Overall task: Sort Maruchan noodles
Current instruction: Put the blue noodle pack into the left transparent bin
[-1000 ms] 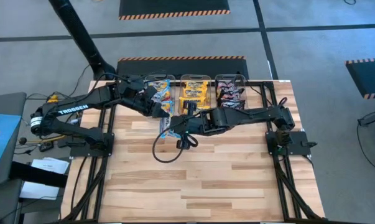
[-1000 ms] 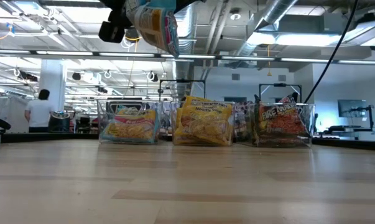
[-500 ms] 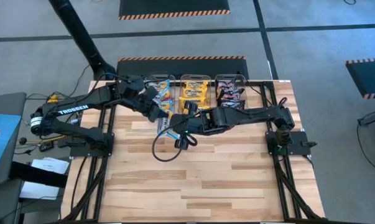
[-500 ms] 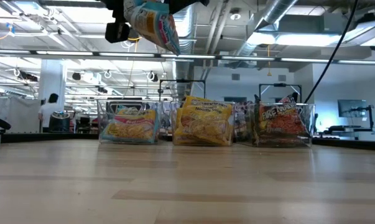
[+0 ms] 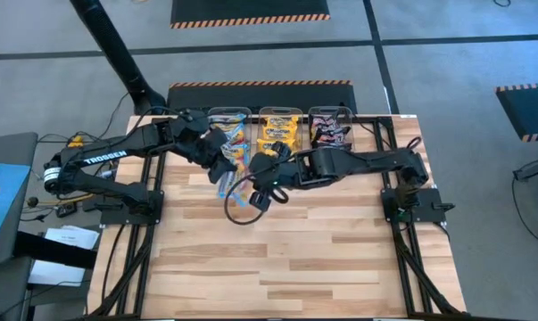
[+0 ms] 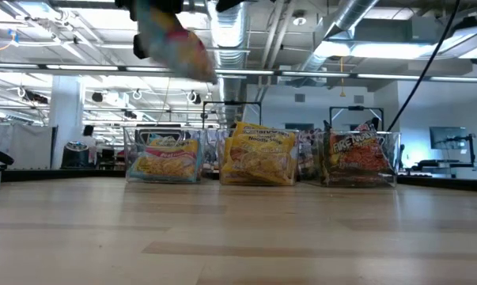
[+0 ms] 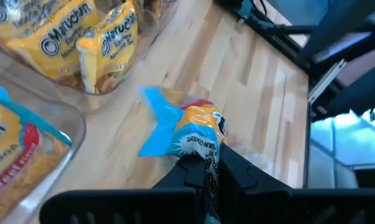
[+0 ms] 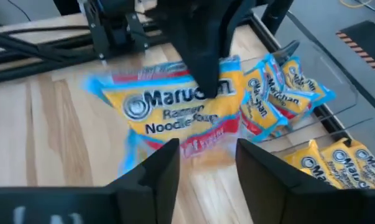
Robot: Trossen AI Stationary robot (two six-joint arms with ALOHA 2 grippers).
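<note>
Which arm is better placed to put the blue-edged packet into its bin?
Left. Its tool already grips the blue-edged packet beside the bin of matching packets. The right tool is open, holding nothing.

A light blue and yellow-orange Maruchan packet [image 7: 186,127] hangs in the air above the wooden counter [image 5: 286,250], pinched at one end by the left gripper [image 7: 209,163], its printed face turned toward the right arm. The other packets stand on edge at the counter's far side, sorted by kind: blue-trimmed ones [image 6: 165,158] on the left, yellow ones [image 6: 258,154] in the middle, dark maroon ones [image 6: 361,154] on the right.
</note>
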